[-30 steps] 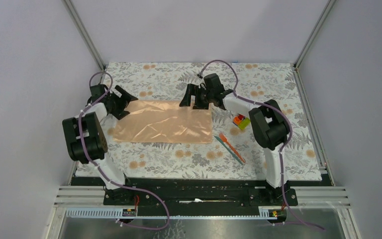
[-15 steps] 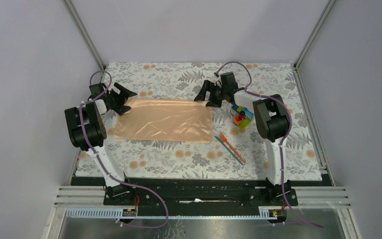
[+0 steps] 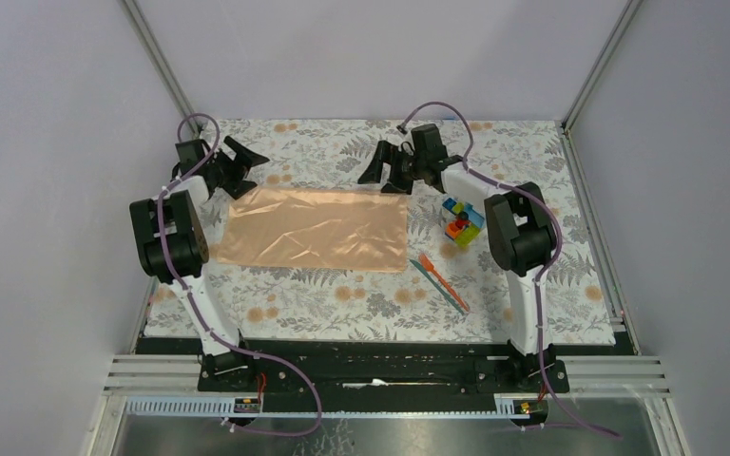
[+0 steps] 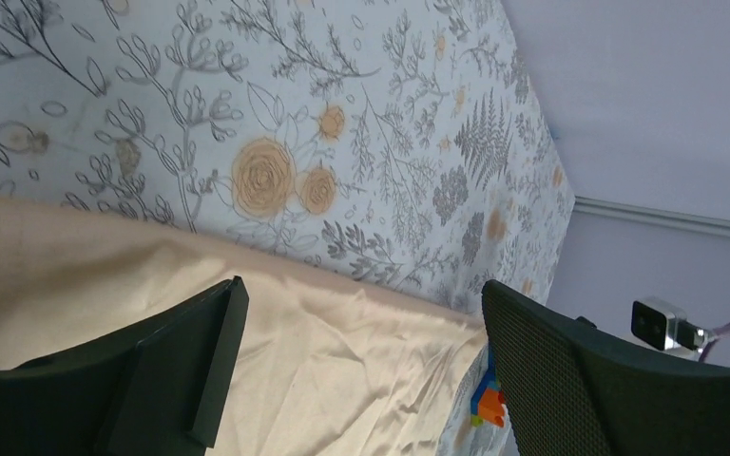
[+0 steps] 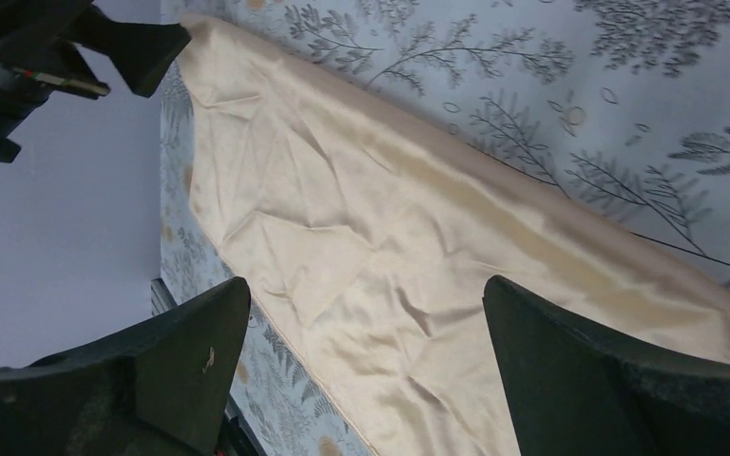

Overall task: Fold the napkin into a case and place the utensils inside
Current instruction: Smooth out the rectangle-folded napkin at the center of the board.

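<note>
Our left tool (image 3: 250,171) is spread as wide as it goes and grips nothing. It hangs at the far left corner of the napkin (image 3: 314,231), tips pointing right. From above we cannot tell whether it touches the cloth. In the left wrist view its dark fingers (image 4: 181,370) stand on either side of the napkin's far edge, with wrinkled cloth between them and the floral mat (image 4: 276,114) beyond.

Our right tool (image 3: 382,180) is just as wide open and just as empty. It sits at the napkin's far right corner, tips pointing left toward the other tool. In the right wrist view its fingers straddle the cloth, whose far edge runs slantwise across the picture, and the left tool shows at the top left.

We see the napkin lying folded in half, one flat rectangle with its long sides running left to right, in the middle of the mat that covers the surface. Shallow creases cross it.

We find the utensils (image 3: 440,282) on the mat just right of the napkin's near right corner, apart from the cloth. The orange one (image 3: 432,269) and the teal one (image 3: 445,293) lie side by side, slanting toward the near right. A cluster of coloured blocks (image 3: 461,220) rests beyond them, near the napkin's far right corner.
</note>
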Motion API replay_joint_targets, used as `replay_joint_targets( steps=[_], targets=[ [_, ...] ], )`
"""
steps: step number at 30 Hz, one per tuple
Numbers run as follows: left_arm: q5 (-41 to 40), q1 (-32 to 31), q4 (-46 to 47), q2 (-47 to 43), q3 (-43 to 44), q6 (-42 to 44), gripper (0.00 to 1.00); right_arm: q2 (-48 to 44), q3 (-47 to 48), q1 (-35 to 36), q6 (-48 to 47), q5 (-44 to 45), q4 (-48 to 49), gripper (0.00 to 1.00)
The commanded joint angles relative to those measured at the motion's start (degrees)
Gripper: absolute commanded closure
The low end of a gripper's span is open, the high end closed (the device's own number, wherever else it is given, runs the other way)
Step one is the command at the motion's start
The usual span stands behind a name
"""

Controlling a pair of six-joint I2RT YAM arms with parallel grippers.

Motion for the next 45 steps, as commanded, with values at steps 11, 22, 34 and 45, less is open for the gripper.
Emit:
replay_joint_targets(
  steps=[11, 22, 34, 45],
  targets=[
    [-0.9, 5.0, 1.0, 8.4, 4.0, 3.0, 0.01, 4.9, -0.9, -2.7, 0.1, 0.8, 3.4, 0.00],
    [-0.4, 5.7, 2.2, 11.1, 4.3, 3.6, 0.01, 4.8, -1.5, -5.5, -8.5, 11.2, -6.4, 0.00],
    [8.9, 5.6, 8.4, 3.4, 6.2, -6.0, 0.01, -3.7, 4.5, -4.2, -8.0, 8.4, -12.3, 0.00],
    [7.7, 5.4, 7.3, 10.2, 7.8, -4.3, 0.01, -0.1, 3.9, -1.8, -2.6, 1.0, -5.8, 0.00]
  ],
)
